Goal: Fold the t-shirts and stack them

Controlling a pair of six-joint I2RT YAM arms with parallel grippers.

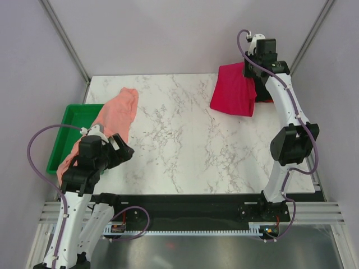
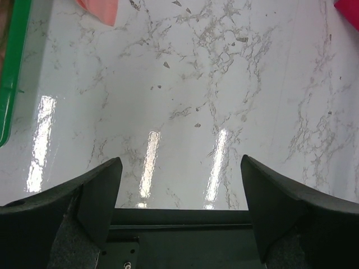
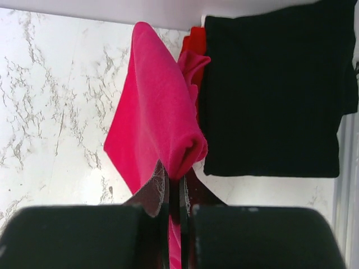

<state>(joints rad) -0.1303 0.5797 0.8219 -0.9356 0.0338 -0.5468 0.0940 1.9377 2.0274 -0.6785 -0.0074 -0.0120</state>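
The salmon-pink cloth t-shirt (image 1: pixel 115 115) lies with its near end in the green plastic tray (image 1: pixel 67 129) and its far end on the white marble desk (image 1: pixel 185 140). Its long axis runs diagonally toward the far right. The right hand (image 3: pixel 178 185) is closed on the crimson t-shirt (image 3: pixel 154 112), beside the folded black t-shirt (image 3: pixel 275 95). The left hand (image 2: pixel 179 162) is wide open and holds nothing.

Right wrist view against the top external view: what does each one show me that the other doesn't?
Only the right wrist view: the right end effector shut on a fold of the crimson cloth t-shirt, and a folded black cloth t-shirt beside it. Only the top external view: the salmon-pink cloth t-shirt lying partly over the green plastic tray, with the left end effector next to it. Both: the crimson cloth t-shirt and the white marble-patterned table.
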